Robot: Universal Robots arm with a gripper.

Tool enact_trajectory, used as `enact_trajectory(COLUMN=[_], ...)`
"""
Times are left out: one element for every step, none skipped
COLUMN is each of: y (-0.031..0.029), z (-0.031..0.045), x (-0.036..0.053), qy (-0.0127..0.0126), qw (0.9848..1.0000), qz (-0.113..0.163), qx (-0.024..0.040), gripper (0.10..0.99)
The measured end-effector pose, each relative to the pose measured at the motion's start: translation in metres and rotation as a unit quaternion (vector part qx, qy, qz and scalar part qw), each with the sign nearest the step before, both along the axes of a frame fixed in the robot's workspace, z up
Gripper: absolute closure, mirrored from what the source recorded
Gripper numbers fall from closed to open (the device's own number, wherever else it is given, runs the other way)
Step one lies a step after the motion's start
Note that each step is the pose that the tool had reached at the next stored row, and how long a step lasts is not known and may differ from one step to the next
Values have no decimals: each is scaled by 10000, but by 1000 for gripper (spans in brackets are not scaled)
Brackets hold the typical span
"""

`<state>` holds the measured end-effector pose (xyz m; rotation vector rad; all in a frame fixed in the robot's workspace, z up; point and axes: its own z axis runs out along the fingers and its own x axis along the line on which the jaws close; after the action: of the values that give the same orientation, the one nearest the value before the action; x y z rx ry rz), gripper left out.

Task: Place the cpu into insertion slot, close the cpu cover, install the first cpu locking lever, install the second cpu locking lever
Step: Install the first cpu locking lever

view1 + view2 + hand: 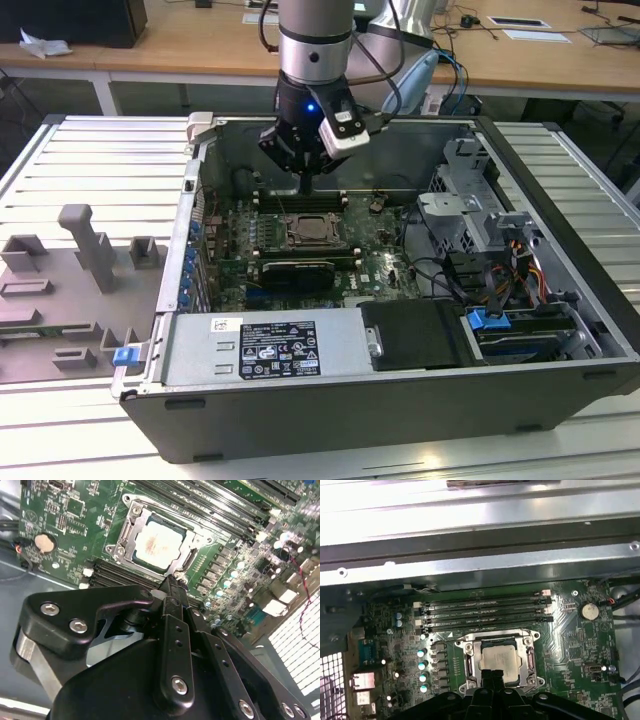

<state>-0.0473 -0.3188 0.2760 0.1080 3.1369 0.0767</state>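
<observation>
Nothing can be read with certainty. Low in the exterior view, near the middle, a black-and-white label (265, 350) lies on the grey power-supply housing (340, 350). It carries rows of fine print and small round marks, all too small to make out. At the upper right of the same view, printed sheets (520, 21) lie on the wooden bench (200, 45), their print illegible. In both wrist views the cpu (159, 541) (501, 659) shows a smudged metal top with no legible marking. The green board (570, 645) bears tiny white lettering that cannot be deciphered.
</observation>
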Motion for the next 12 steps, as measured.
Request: enact_trajectory(y=[0, 0, 0, 0, 0, 1, 0, 0, 0, 0, 0, 0], z=[0, 0, 0, 0, -2, -4, -6, -10, -21, -27, -38, -46], x=[0, 0, 0, -2, -13, -43, -66, -87, -110, -119, -130, -141], qy=[0, 0, 0, 0, -1, -1, 0, 0, -2, -8, -22, -34], qw=[10000, 9999, 9997, 9994, 9993, 9993, 9993, 9993, 9993, 9992, 9992, 9991], qz=[72, 135, 242, 350, 382, 383, 383, 383, 385, 392, 411, 424], qx=[0, 0, 0, -1, 0, 0, 0, -1, 0, 0, -1, -2], gripper=[980, 980, 980, 980, 980, 980, 980, 980, 980, 980, 980, 980])
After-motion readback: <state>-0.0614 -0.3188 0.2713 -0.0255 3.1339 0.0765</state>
